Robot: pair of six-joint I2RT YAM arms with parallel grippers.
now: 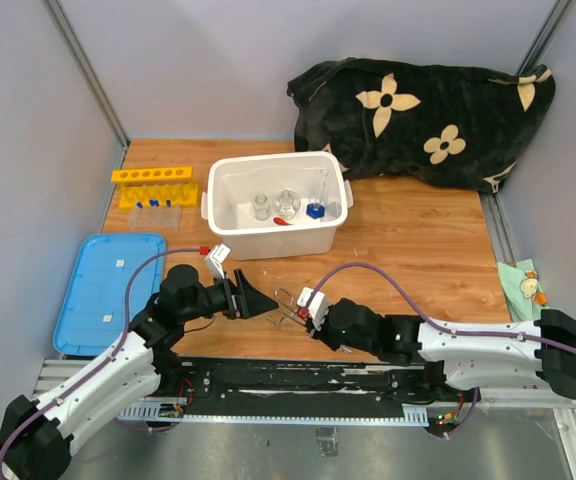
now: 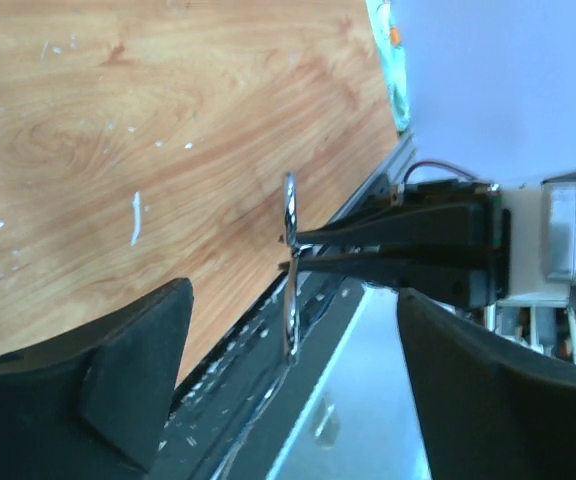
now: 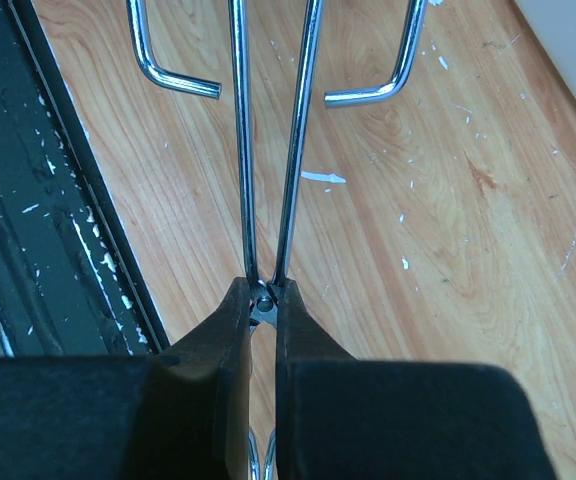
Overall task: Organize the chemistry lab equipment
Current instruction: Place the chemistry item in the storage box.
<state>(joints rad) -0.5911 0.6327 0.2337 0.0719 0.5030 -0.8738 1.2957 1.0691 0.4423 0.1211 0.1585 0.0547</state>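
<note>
1. The bin stands mid-table, with beakers and a flask inside.
2. The tube rack lies left of the bin, with capped tubes just before it.
3. The lid lies at the left front.
4. The blanket sits behind the bin, to the right.
5. The tweezers are before the bin, between the left gripper and the right gripper.

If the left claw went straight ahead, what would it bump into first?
Probably the metal tweezers, held by the right gripper, just ahead of the open left gripper; depth is unclear.
</note>
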